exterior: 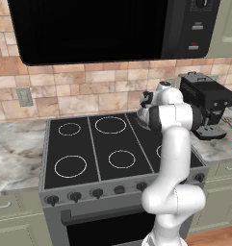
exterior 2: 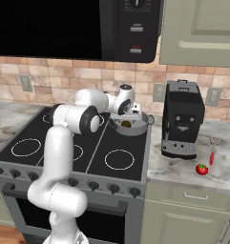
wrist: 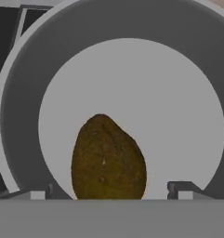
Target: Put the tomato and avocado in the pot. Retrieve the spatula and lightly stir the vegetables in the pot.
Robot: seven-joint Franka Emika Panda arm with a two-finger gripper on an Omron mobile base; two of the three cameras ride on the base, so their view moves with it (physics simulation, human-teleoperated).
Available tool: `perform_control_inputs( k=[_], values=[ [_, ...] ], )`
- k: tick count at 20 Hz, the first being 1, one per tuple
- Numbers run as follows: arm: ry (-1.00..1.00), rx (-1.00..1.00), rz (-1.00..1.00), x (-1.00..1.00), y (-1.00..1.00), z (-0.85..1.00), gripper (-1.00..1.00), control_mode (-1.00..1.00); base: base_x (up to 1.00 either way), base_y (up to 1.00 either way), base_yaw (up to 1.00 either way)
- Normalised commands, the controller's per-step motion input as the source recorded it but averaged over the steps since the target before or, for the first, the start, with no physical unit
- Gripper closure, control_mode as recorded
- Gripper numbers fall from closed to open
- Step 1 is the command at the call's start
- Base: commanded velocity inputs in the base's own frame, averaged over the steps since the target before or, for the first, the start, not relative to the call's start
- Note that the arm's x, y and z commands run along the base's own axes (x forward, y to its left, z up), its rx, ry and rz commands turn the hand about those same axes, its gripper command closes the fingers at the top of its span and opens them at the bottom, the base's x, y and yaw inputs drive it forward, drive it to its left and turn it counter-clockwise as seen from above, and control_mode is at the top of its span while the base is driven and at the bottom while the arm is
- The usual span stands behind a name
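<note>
Tool [wrist: 108, 190] fingers spread apart, avocado [wrist: 108, 160] lying between them in pot [wrist: 20, 107].

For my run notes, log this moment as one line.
stage: avocado lying in pot | gripper: open above it | tomato, spatula: on counter beside coffee machine

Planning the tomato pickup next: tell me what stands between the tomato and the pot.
The black coffee machine stands on the counter between the tomato and the pot, so a straight low path is blocked. The avocado already lies in the pot.
</note>
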Motion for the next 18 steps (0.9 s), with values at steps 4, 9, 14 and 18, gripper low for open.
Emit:
perform_control_inputs(
  k=[4, 9, 14, 18],
  values=[
    [-0.01, 0.0, 0.0, 0.0, 0.0, 0.1, -1.0, -1.0, 0.0, 0.0, 0.0],
    [-0.03, 0.0, 0.0, -0.58, 0.03, 0.08, -1.0, -1.0, 0.0, 0.0, 0.0],
    [-0.04, 0.0, 0.0, -0.98, 0.16, 0.06, -1.0, -1.0, 0.0, 0.0, 0.0],
    [-0.06, 0.0, 0.0, -0.99, 0.24, 0.19, -1.0, -1.0, 0.0, 0.0, 0.0]
  ],
)
